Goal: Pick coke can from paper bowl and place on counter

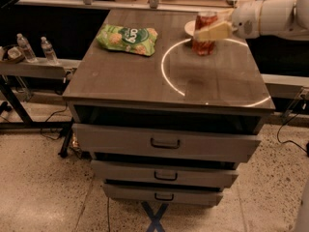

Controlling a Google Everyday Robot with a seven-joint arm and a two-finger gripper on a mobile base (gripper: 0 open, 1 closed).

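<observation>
The red coke can (pixel 204 37) with a silver top is upright in my gripper (pixel 210 31), whose pale fingers (pixel 216 31) are shut around its upper part. The can is over the counter (pixel 145 76), held several centimetres above its surface, in front of the white paper bowl (pixel 189 28). Only the bowl's left rim shows behind the can. My white arm (pixel 270 18) reaches in from the right edge of the view.
A green snack bag (pixel 128 38) lies at the back left of the counter. A bright ring-shaped reflection (pixel 166 76) sits right of centre. Three grey drawers (pixel 164 141) are below. Two water bottles (pixel 34 47) stand on a low shelf at left.
</observation>
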